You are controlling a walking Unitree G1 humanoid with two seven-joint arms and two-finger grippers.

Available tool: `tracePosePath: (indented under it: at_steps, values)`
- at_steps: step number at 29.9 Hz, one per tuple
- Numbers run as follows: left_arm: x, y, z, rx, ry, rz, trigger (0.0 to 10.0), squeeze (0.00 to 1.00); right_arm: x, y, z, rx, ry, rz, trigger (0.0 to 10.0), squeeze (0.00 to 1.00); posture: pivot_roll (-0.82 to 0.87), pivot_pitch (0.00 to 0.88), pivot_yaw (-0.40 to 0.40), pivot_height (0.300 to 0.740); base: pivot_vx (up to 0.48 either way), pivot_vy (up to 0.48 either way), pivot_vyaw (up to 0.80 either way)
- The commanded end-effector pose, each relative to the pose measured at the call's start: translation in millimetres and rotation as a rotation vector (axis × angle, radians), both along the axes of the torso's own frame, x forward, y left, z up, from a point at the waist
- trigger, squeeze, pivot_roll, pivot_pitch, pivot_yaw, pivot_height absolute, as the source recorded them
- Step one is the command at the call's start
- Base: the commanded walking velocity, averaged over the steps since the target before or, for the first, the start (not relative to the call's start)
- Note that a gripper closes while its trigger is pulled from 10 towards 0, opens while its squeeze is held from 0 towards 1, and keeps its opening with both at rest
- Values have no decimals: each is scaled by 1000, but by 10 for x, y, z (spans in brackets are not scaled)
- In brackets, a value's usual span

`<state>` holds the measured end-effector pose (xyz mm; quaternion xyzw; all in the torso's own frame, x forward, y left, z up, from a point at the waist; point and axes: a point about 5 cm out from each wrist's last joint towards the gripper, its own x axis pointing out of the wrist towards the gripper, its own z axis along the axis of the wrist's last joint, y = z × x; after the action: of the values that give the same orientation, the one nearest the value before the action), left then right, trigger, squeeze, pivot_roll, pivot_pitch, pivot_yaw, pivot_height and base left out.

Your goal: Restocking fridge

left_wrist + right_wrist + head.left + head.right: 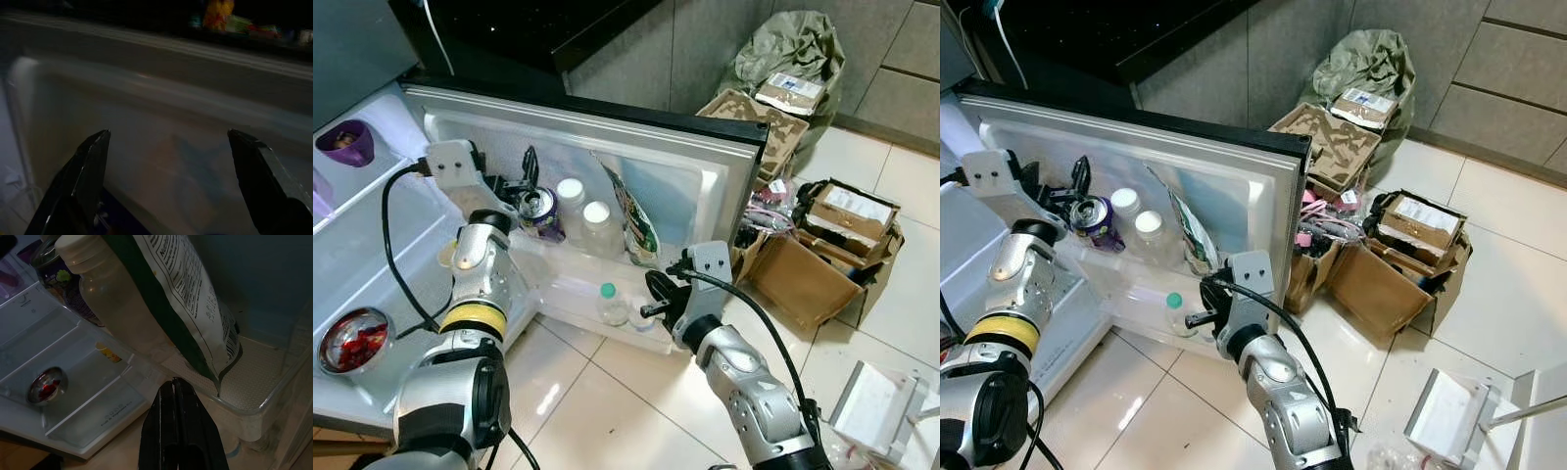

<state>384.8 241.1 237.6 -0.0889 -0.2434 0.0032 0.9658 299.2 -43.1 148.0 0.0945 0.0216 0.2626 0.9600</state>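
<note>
Tiled floor lay below the open fridge door point(705, 186). Left gripper point(524, 176) hovered, jaws released, above the can point(540, 211) on the door shelf; right gripper point(658, 291), jaws clenched, empty, waited beside the bag point(636, 220). Likely next: withdraw, fetch another item.

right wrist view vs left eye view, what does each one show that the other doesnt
Right wrist view: the print on the snack bag, and the right end effector shut. Left eye view: cardboard boxes on the floor, a green-capped bottle. Both: purple can, white-capped bottle, bowl of red food.
</note>
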Motion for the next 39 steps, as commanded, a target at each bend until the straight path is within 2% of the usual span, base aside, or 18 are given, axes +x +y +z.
tracePosePath:
  at_steps: [1,8,12,13,17,24,28,29,30,31,32,33,34,35,36,37,38,39]
  values:
    - [-61,153,-32,-16,-1,42,10000,0,-38,82,-55,34,30,20,10000,0,-118,222,63,740,0,0,0]
    - [-243,297,-225,-62,-14,62,10000,0,-53,115,-57,58,22,77,10000,0,-106,208,60,740,0,0,0]
    - [-332,354,-335,-26,9,86,10000,0,-69,115,-56,77,12,108,10000,0,-94,205,62,740,0,0,0]
    - [-419,443,-456,-20,41,120,10000,0,-83,108,-60,89,5,137,10000,0,-90,202,63,740,0,0,0]
    - [-527,566,-580,-27,72,170,10000,0,-98,92,-66,102,-10,171,10000,0,-86,194,62,740,0,0,0]
    - [-809,827,-968,-29,195,285,10000,0,-170,-61,-290,86,-9,240,10000,0,-77,168,61,740,0,0,0]
    - [-1232,1044,-1608,-15,473,404,10000,0,-256,-348,-699,-49,72,257,10000,0,-88,142,57,740,0,0,0]
    - [-1232,1044,-1608,-15,473,404,10000,0,-256,-348,-699,-49,72,257,10000,0,-88,142,57,740,0,0,0]
    - [-1315,1051,-1732,-22,530,417,10000,0,-268,-420,-792,-74,101,240,10000,0,-90,139,56,740,0,0,0]
    - [-1315,1051,-1732,-22,530,417,10000,0,-268,-420,-792,-74,101,240,10000,0,-90,139,56,740,0,0,0]
    - [-1427,1040,-1906,-33,614,431,10000,0,-283,-525,-938,-111,147,209,10000,0,-93,125,52,740,0,0,0]
    - [-1427,1040,-1906,-33,614,431,10000,0,-283,-525,-938,-111,147,209,10000,0,-93,125,52,740,0,0,0]
    - [-1566,1001,-2114,-57,713,436,10000,0,-317,-663,-1129,-157,214,165,10000,0,-97,119,47,740,0,0,0]
    - [-1566,1001,-2114,-57,713,436,10000,0,-317,-663,-1129,-157,214,165,10000,0,-97,119,47,740,0,0,0]
    - [-1712,948,-2310,-69,816,441,10000,0,-365,-807,-1319,-196,287,115,10000,0,-98,100,38,740,0,0,0]
    - [-1712,948,-2310,-69,816,441,10000,0,-365,-807,-1319,-196,287,115,10000,0,-98,100,38,740,0,0,0]
    - [-1900,873,-2525,-102,929,440,10000,0,-458,-1001,-1549,-256,388,32,10000,0,-101,89,36,740,0,0,0]
    - [-1900,873,-2525,-102,929,440,10000,0,-458,-1001,-1549,-256,388,32,10000,0,-101,89,36,740,0,0,0]
